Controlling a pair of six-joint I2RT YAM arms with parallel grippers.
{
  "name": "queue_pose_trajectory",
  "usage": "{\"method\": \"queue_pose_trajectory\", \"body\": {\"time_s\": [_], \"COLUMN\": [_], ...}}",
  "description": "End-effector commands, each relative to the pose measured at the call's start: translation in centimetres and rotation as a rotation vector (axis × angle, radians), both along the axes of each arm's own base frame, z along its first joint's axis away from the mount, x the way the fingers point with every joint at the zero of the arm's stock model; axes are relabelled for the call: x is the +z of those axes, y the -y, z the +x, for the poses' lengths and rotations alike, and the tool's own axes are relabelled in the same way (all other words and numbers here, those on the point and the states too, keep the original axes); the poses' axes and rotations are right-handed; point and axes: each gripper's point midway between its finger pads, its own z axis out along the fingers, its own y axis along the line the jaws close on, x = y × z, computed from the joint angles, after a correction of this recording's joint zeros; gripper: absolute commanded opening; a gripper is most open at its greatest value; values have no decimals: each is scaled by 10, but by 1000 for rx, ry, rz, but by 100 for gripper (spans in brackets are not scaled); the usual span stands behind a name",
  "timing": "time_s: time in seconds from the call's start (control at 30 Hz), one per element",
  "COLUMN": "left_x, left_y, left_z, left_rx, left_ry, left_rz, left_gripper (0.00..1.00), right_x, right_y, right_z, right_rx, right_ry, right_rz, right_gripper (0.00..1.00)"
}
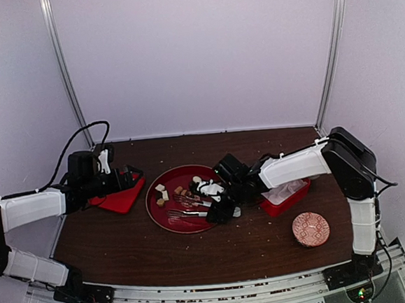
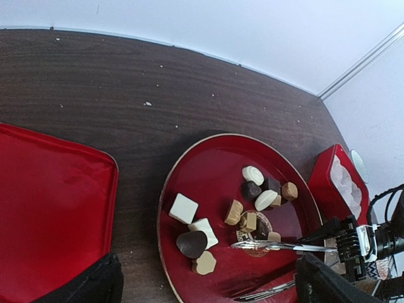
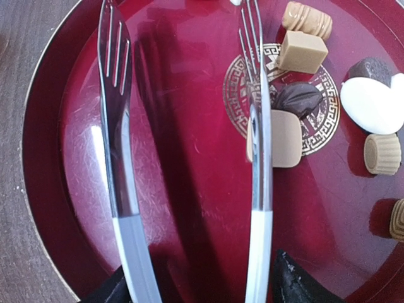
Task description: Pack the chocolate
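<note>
Several pieces of chocolate (image 2: 252, 208), dark, tan and white, lie on a round red plate (image 2: 165, 208). My right gripper (image 3: 196, 284) holds metal tongs (image 3: 120, 158), whose forked tips stand apart just above the plate. A tan square chocolate (image 3: 284, 139) lies partly under the tongs' right arm, with a dark piece (image 3: 297, 98) just beyond it; nothing sits between the tips. From above, the right gripper (image 1: 224, 206) and tongs (image 1: 189, 210) reach over the plate (image 1: 150, 198) from its right side. My left gripper (image 1: 124, 179) hangs open and empty over a red lid (image 1: 119, 200), left of the plate.
A red box (image 1: 284, 195) with white paper cups stands right of the plate, behind the right arm. A small patterned bowl (image 1: 311, 228) sits at the front right. Pale crumbs dot the dark table. White walls close the back and sides.
</note>
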Motion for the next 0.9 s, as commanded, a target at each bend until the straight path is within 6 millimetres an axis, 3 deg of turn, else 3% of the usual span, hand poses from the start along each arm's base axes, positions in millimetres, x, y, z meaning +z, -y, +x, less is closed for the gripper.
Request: {"method": "queue_pose_trajectory", "body": {"time_s": [0.0,0.27,0.53,0.87], "left_x": [18,20,19,19], "left_y": [6,7,6,4], "left_z": [8,9,9,8], "left_rx": [-14,-13,-8,1], "left_ry": [62,66,64,64], "left_rz": [-27,-28,-30,-28], "left_gripper": [98,98,98,98], "right_x": [-18,-19,-16,-8], "right_y": [2,0,-1,9], "right_z": [-6,-1,-1,3], "right_rx": [-29,-71,-85,-203], "right_ry": [-24,5,11,49], "right_rz": [-33,7,44,77], "right_gripper": [67,64,53,62]}}
